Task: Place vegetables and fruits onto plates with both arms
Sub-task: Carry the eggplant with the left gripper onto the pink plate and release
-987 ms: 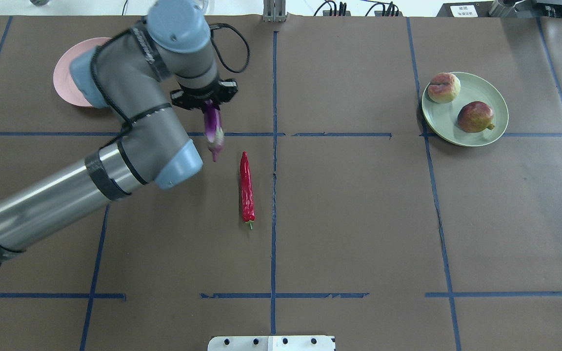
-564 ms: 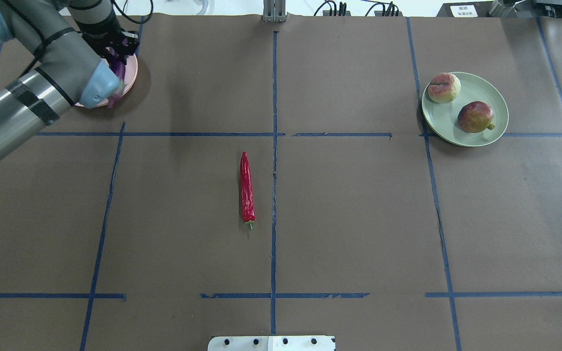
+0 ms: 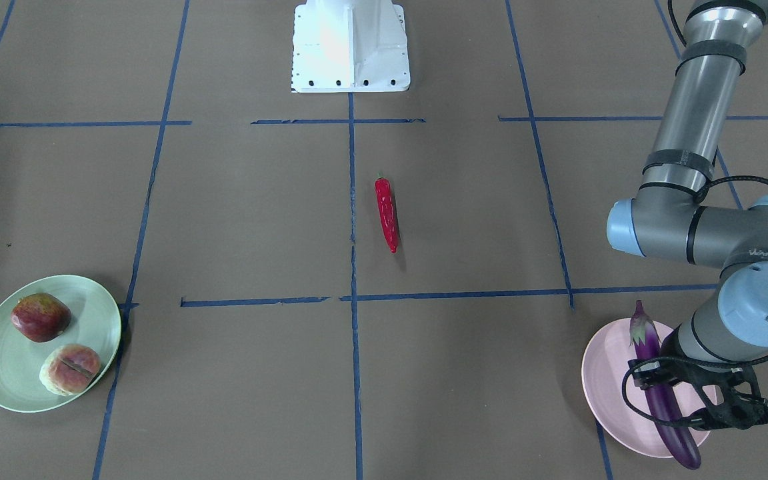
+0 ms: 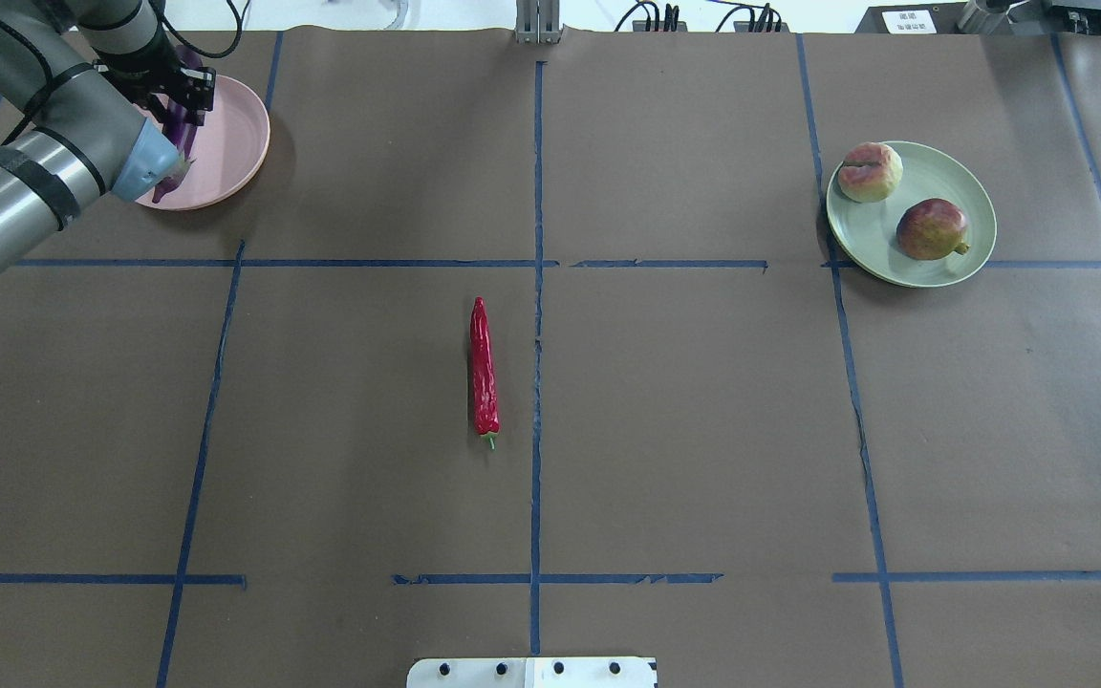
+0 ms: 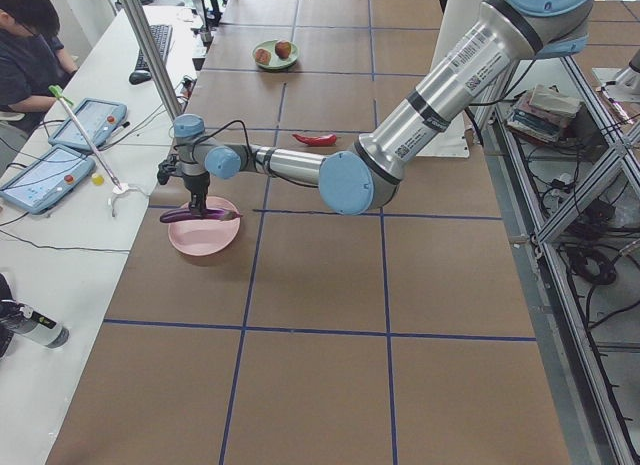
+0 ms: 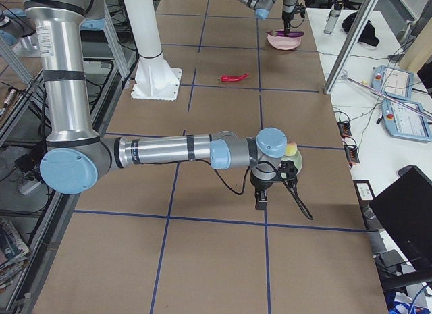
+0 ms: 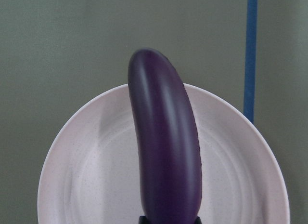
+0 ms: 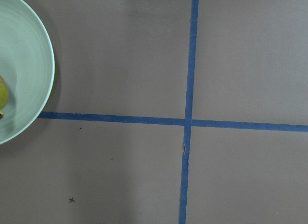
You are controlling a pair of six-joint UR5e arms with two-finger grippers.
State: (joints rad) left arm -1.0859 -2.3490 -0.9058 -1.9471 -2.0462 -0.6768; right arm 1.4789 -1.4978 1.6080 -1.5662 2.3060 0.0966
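The left pincer [image 3: 667, 397], clamped on the eggplant [image 3: 647, 347] just above the pink plate [image 3: 607, 387], seems mid-placement; next it should lower and let go, leaving the chili pepper [image 3: 387, 213], well apart from that plate, to fetch.

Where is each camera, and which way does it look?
Front-facing: across the table, facing the robot; white base on top, left arm at right.
Overhead: behind the robot, looking forward and down; left arm enters at left.
Exterior left: table's end; left arm near, large.
Exterior right: opposite end; right arm near, large.
Left wrist: down on eggplant above pink plate; sliver of left gripper.
Right wrist: down on table, green plate rim; no body.
Shared: front-facing and overhead both show the chili.
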